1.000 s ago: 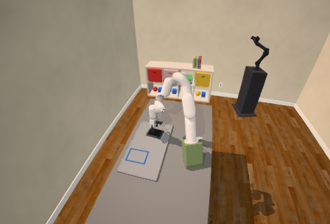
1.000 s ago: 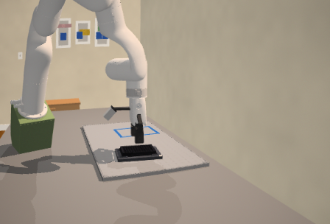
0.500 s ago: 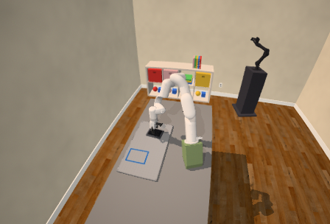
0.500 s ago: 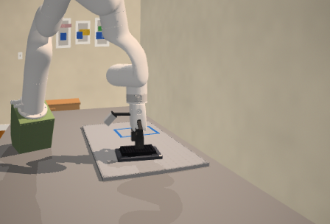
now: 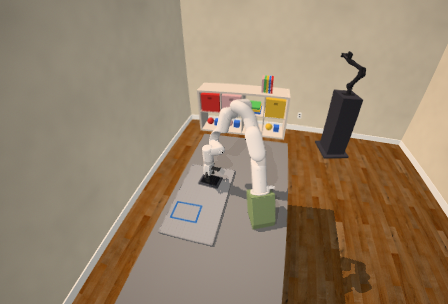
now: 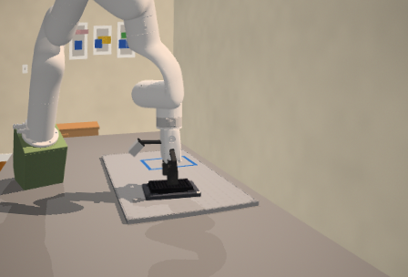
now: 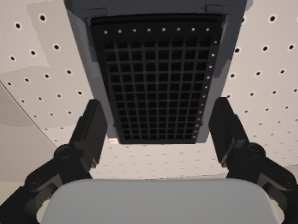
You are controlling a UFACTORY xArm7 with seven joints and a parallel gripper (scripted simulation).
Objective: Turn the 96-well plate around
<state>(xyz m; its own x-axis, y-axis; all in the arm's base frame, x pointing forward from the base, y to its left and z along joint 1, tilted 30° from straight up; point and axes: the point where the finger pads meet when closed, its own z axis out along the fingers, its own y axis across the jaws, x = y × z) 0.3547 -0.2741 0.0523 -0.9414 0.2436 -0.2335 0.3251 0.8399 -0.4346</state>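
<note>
Gripper (image 7: pixel 160 132) fully open and empty, one finger (image 7: pixel 89 132) on each long side of the black plate (image 7: pixel 156 72), apparently set to close across its narrow width; the plate lies flat in its nest (image 6: pixel 147 197) on the pale perforated deck (image 6: pixel 219 191), not yet lifted. Arm (image 6: pixel 162 59) arches over from its green base (image 6: pixel 39 161) on the grey tabletop (image 6: pixel 279 246), wrist pointing straight down over the plate. Farther along the deck, the blue taped outline (image 6: pixel 148 163) holds nothing, free as a halfway rest for the turn.

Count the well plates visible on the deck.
1: the black well plate sits in its nest, under the open gripper. None lies in the blue outline.
</note>
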